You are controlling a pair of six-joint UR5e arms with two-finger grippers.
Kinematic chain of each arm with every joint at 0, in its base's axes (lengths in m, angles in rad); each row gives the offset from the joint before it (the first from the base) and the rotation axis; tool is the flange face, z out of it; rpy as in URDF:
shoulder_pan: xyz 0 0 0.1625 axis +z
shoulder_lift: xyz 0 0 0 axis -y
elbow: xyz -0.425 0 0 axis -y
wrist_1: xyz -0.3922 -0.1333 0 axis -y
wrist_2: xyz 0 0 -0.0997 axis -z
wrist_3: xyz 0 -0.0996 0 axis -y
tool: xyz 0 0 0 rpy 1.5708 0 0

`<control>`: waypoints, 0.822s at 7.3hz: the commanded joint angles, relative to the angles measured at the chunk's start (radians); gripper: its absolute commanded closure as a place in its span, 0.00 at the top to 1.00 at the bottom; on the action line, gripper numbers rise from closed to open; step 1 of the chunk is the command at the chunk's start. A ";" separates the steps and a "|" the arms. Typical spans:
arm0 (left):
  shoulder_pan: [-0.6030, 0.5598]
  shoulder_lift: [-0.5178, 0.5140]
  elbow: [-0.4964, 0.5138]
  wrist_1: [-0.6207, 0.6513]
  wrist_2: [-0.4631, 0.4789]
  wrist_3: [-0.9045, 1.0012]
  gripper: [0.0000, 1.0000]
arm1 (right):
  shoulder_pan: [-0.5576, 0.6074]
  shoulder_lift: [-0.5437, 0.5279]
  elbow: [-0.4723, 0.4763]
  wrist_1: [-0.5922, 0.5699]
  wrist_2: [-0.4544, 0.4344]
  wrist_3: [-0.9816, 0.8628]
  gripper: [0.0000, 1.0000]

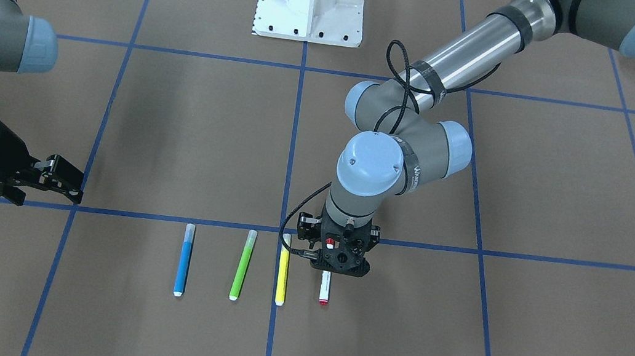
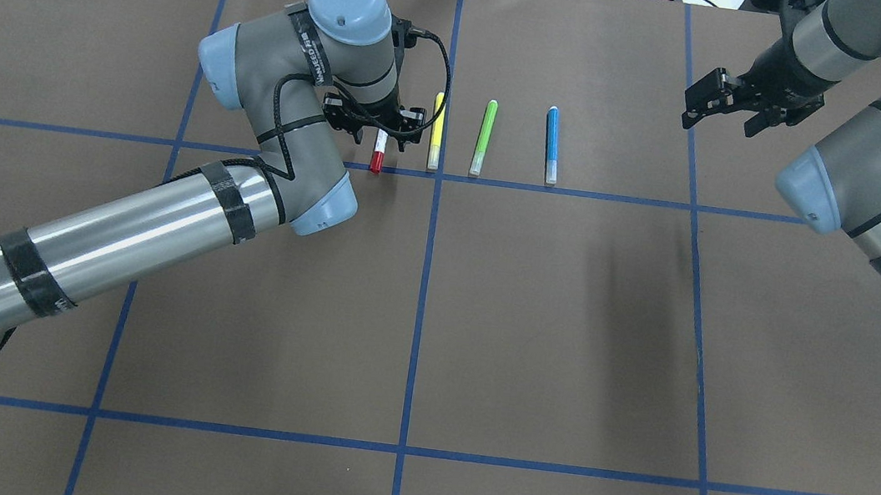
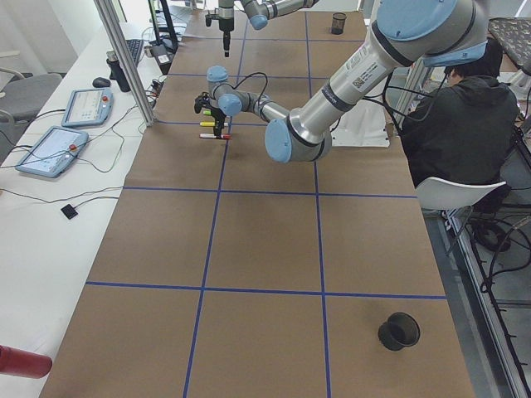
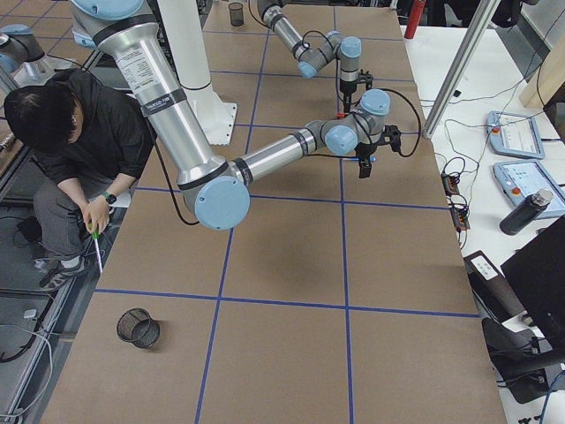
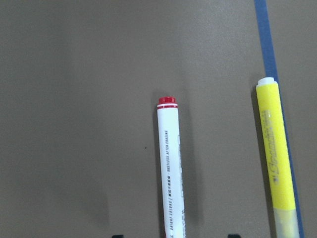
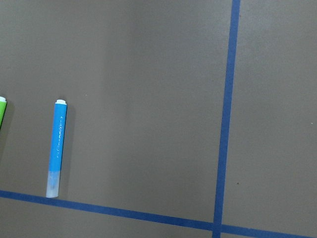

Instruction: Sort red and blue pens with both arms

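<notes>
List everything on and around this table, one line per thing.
Red pen: one, white with red cap, at one end of the row.
Yellow marker: one, yellow, next to the red pen, by a tape line.
Green marker: one, lime, third in the row.
Blue pen: one, blue, at the row's other end.
Cups: two, black mesh, one near each table end.
Table: one, brown with a blue tape grid.
Base: one, white, on the robot's side.
Person: one, black top, seated by the base.
Left gripper: one, black, open over the red pen.
Right gripper: one, black, open, off beyond the blue pen.
</notes>
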 commanded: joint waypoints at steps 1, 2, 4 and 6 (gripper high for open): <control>0.009 -0.010 0.015 0.000 0.000 -0.015 0.63 | -0.001 0.001 0.000 -0.001 -0.001 0.001 1.00; 0.013 -0.010 0.015 0.000 0.002 -0.015 0.61 | -0.001 0.001 0.000 -0.003 -0.001 0.001 1.00; 0.013 -0.010 0.020 0.000 0.002 -0.018 0.59 | -0.002 0.001 0.000 -0.003 -0.001 0.002 0.99; 0.013 -0.008 0.028 0.000 0.002 -0.016 0.58 | -0.004 0.001 -0.002 -0.001 -0.001 0.001 1.00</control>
